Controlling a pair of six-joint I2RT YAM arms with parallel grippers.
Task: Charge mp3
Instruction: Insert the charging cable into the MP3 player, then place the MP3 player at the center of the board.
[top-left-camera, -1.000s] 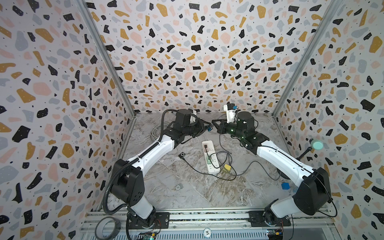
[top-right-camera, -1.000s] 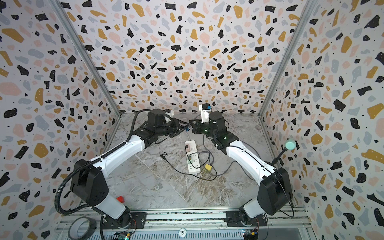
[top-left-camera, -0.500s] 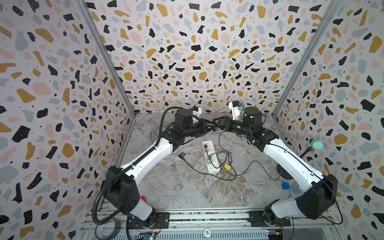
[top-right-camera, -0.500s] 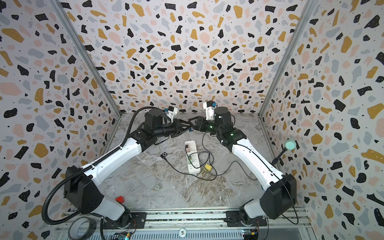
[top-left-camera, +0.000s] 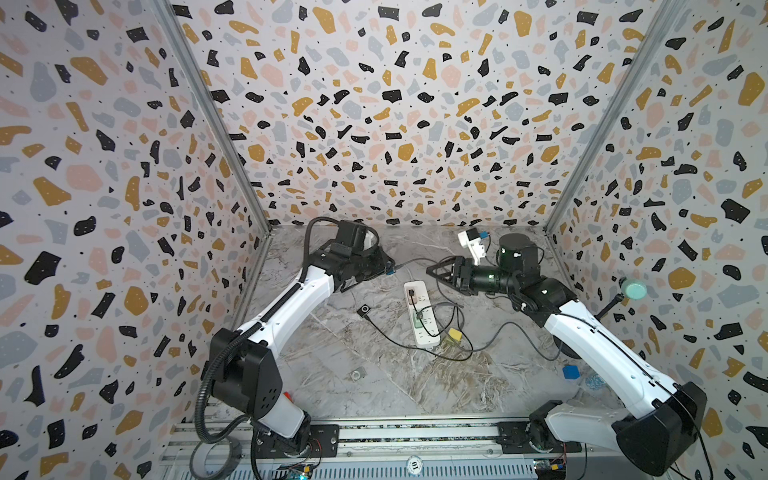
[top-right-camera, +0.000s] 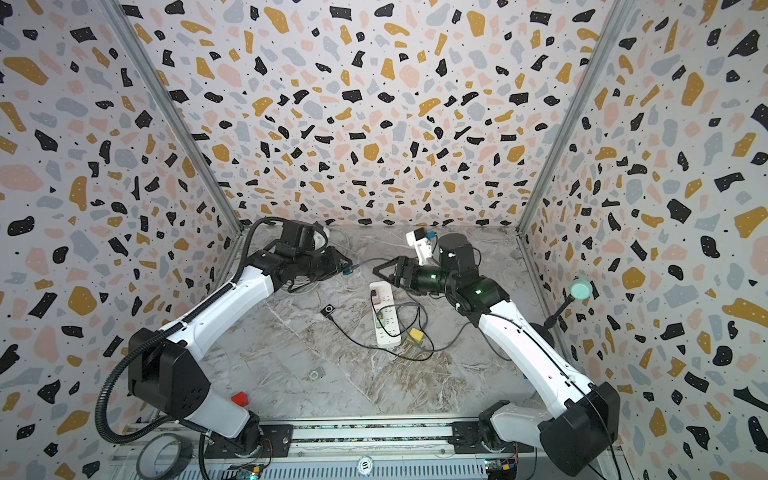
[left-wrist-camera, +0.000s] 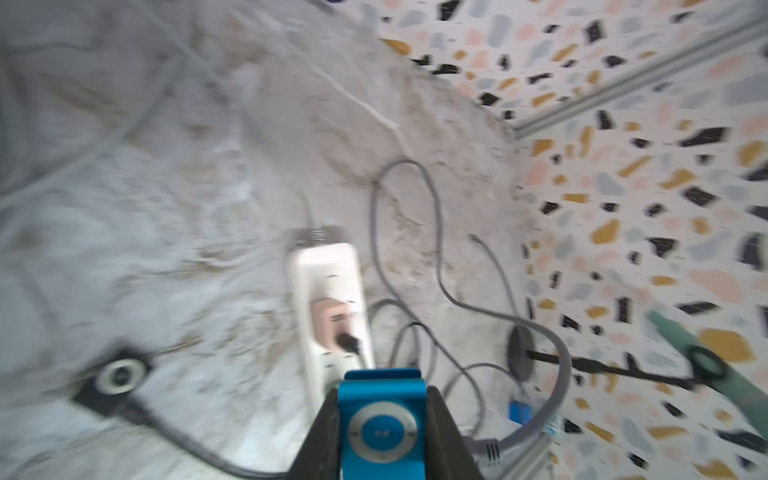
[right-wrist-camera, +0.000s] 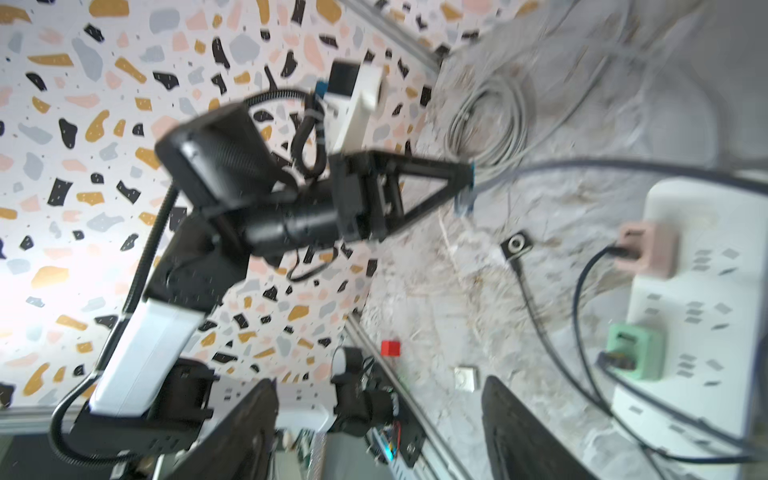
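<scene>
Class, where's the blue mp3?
In both top views the mp3, clamped in the left gripper, hangs above the table, just left of the power strip's far end.

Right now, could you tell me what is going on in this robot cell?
The left end effector holds a blue mp3 player above the table, with a grey cable running from it. The right end effector hangs open just across from it, gripping nothing. On the table lie a white power strip and a black mp3 player.
</scene>
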